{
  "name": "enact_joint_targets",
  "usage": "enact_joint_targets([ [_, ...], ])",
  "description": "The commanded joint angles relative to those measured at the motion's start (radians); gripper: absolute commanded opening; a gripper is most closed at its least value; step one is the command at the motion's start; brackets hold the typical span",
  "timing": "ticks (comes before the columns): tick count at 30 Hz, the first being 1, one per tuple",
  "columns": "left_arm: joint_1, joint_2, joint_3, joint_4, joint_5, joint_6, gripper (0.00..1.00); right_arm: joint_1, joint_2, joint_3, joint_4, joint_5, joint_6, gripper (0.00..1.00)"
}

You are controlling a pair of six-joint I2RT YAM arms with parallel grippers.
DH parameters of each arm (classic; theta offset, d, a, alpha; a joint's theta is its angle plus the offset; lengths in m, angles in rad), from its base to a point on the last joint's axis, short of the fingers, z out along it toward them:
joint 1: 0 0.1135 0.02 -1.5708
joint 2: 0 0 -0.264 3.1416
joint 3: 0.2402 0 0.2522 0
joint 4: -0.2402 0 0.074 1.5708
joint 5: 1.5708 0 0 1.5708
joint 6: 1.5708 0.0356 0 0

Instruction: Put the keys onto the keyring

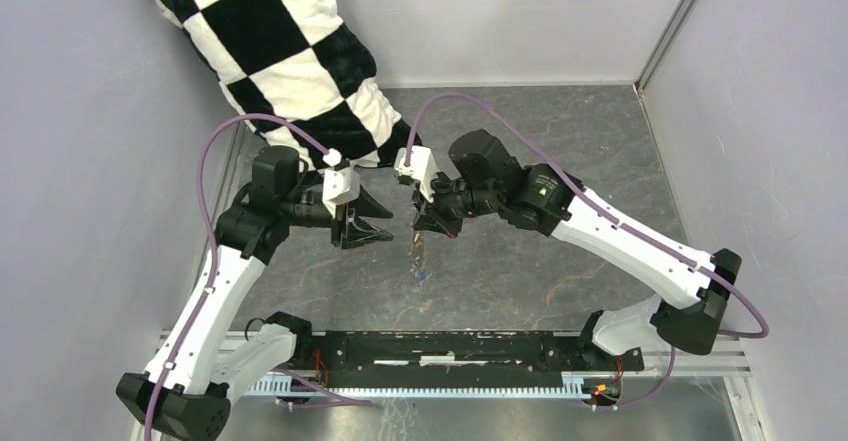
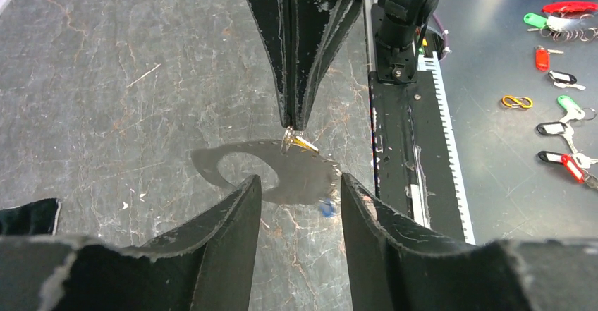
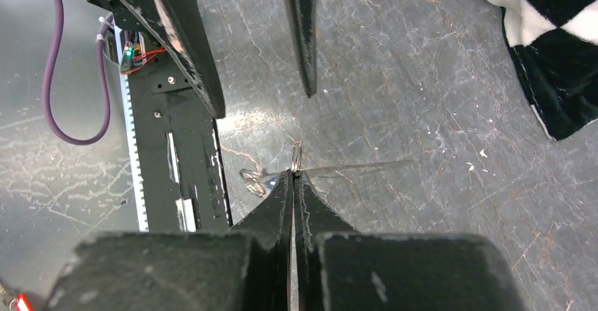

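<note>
My right gripper is shut on the top of the keyring, a thin beaded loop that hangs from its tips above the table. A yellow-orange key sits right at those shut fingertips. The blue key shows at the loop's low end; whether it hangs or rests on the table I cannot tell. My left gripper is open and holds nothing. It faces the right gripper, a short gap away from the ring. Its fingers reach in from the top of the right wrist view.
A black-and-white checkered cloth lies at the back left of the grey marbled table. The black base rail runs along the near edge. Several coloured key tags lie on the lower surface beyond it.
</note>
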Motion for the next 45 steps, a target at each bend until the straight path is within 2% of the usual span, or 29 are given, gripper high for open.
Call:
enact_joint_targets([
  [1,-0.012,0.014,0.024,-0.011,0.024,0.094,0.53,0.025,0.037,0.125,-0.061,0.019,-0.045,0.00],
  [9,-0.034,0.042,0.040,-0.015,0.005,0.138,0.51,0.065,0.112,0.249,-0.130,0.011,-0.059,0.00],
  [11,-0.036,0.038,0.040,-0.012,0.009,0.137,0.46,0.070,0.127,0.271,-0.145,0.012,-0.063,0.00],
  [16,-0.040,0.022,0.038,-0.009,0.018,0.129,0.26,0.080,0.158,0.320,-0.188,0.015,-0.077,0.00],
  [17,-0.040,0.017,0.037,-0.009,0.021,0.128,0.25,0.080,0.166,0.329,-0.198,0.019,-0.080,0.00],
  [26,-0.047,0.011,0.061,-0.132,0.008,0.229,0.31,0.091,0.178,0.340,-0.216,0.042,-0.089,0.00],
  [30,-0.053,0.026,0.064,-0.132,-0.001,0.229,0.28,0.098,0.187,0.353,-0.214,0.031,-0.088,0.00],
  [35,-0.060,0.033,0.059,-0.132,-0.020,0.251,0.28,0.104,0.194,0.360,-0.213,0.023,-0.088,0.00],
  [40,-0.061,0.039,0.075,-0.132,-0.022,0.256,0.20,0.107,0.202,0.357,-0.215,0.020,-0.091,0.00],
  [45,-0.064,0.029,0.089,-0.132,-0.013,0.241,0.23,0.107,0.203,0.353,-0.220,0.030,-0.096,0.00],
])
